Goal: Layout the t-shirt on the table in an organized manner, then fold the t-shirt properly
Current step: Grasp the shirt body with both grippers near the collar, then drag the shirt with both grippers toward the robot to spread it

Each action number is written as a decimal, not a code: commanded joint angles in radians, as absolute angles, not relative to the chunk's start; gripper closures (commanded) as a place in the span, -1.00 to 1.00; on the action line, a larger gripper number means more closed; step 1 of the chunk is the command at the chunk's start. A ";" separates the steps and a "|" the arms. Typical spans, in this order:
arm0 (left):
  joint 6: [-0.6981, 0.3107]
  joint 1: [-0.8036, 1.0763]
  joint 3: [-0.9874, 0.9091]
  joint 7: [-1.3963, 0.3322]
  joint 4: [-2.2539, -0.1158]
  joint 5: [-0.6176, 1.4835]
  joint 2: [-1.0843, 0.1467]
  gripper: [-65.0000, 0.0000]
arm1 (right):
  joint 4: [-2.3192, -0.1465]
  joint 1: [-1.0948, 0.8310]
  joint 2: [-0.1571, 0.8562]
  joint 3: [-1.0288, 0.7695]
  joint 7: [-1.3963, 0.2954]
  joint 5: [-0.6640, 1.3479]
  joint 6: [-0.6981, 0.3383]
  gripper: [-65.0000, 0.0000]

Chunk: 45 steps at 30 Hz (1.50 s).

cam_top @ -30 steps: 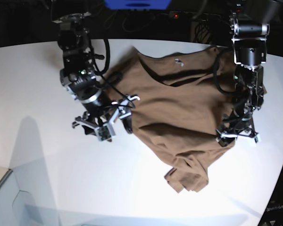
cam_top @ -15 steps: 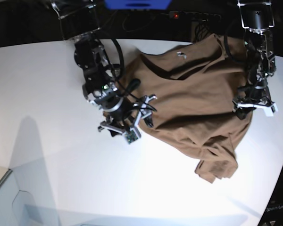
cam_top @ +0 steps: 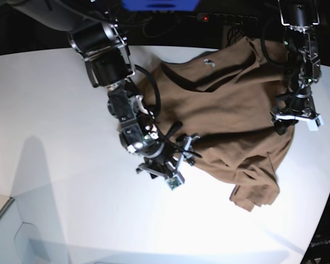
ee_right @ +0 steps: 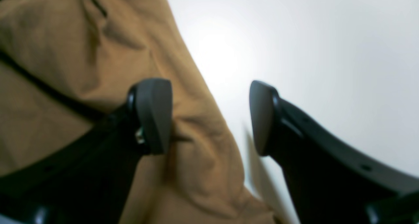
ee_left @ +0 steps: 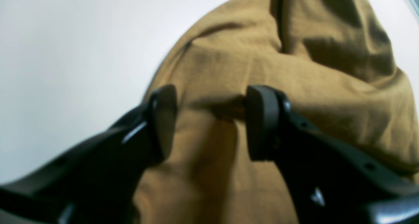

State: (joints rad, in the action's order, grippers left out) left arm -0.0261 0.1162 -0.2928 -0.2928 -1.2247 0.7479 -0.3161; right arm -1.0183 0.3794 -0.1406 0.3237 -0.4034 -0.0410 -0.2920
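**A:** Left to right in the base view: the right end effector (cam_top: 173,157) sits at the shirt's near-left edge, jaws apart, straddling the hem without pinching it. Probably lining up a grab to spread it.

**B:** And the t-shirt (cam_top: 231,121)?

**A:** Bunched toward the desk's (cam_top: 55,110) far-right edge, not laid flat yet. The left end effector (cam_top: 297,116) has cloth between its parted jaws; its wrist view shows a fold there, but I can't tell whether it's really gripped.

No legible text, label, brand, number or sign appears in any of the three views.
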 commanded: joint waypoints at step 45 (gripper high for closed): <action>-0.005 0.231 -0.102 -0.346 -1.724 0.737 -0.120 -0.03 | -1.228 0.303 -0.117 -0.292 -0.236 -0.035 -0.285 1.00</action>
